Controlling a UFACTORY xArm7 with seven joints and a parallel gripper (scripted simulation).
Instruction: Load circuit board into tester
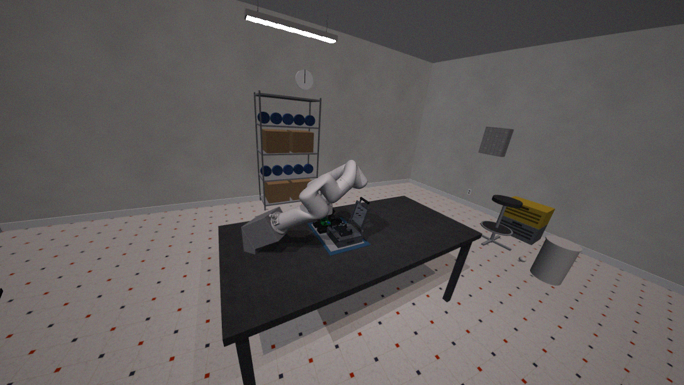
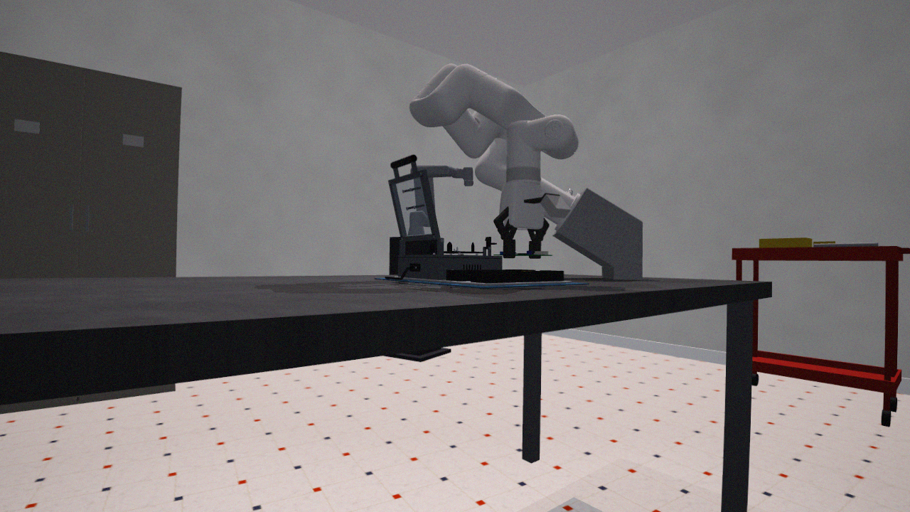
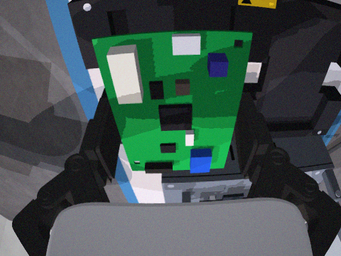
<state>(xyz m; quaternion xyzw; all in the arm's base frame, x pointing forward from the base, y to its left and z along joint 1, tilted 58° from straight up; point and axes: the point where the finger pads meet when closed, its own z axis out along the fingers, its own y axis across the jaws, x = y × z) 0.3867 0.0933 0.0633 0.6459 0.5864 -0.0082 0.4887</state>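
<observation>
The green circuit board [image 3: 172, 104] hangs level above the black tray [image 2: 505, 275], gripped by its two long edges, face up, its white connector [image 3: 124, 71] at one end. The tester [image 2: 439, 259] stands beside the tray, its lid [image 2: 414, 202] raised nearly upright.
</observation>
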